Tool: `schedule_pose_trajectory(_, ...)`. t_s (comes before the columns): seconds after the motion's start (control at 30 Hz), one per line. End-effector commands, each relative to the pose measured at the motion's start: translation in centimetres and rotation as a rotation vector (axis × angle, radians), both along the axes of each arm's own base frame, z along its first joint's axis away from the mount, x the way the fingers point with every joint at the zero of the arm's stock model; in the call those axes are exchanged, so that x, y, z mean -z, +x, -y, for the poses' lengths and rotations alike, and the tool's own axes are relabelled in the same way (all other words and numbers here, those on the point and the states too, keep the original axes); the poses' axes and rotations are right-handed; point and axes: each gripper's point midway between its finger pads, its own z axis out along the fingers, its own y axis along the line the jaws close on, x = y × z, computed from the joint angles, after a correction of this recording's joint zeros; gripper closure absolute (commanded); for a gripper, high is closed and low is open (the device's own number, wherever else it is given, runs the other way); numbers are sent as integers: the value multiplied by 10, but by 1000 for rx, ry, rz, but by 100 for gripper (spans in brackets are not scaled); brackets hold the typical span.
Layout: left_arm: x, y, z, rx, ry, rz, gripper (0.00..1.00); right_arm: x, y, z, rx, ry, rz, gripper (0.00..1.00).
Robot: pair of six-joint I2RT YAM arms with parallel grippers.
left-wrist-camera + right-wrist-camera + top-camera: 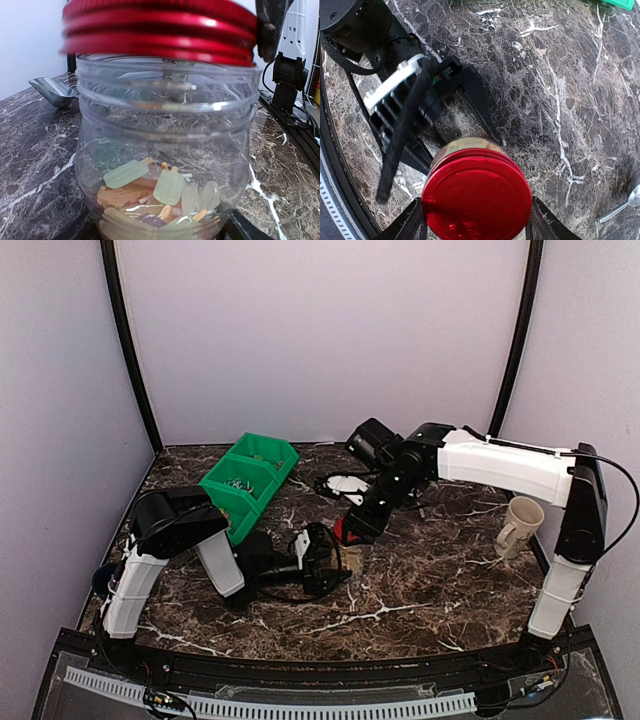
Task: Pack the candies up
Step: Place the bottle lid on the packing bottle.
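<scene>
Holding the jar (165,125) of candies (167,187) upright on the worktop (35,140) with left fingers (480,102); clasping its red lid (477,197) at 9 and 3 o'clock with right fingers (415,222).

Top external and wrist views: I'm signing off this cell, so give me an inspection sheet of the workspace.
Surface: dark marble table, white-veined.
Job's things: candies inside the clear jar; red lid over its mouth.
Clutter: green bins, cream mug, metal scoop.
Grippers: left gripper shut on the jar; right gripper shut on the red lid.
Cables: black cable draped over the left wrist.
Surroundings: pale walls, black posts.
</scene>
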Motion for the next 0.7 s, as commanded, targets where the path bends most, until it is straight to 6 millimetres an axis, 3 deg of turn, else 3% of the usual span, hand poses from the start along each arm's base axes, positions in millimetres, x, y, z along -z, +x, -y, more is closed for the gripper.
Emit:
schedule_pose_trajectory(0.0,18,-9,0,39,53,-53,27,4,-5,-9,-38,-15,-15,39)
schedule_pose_trajectory(0.27,19,-8,1,38,58,-52,27,7,-9,-3,-44,-37,-25,39)
schedule_pose_trajectory(0.67,21,-3,0,13,67,-55,27,-6,-14,3,-37,-12,-15,39)
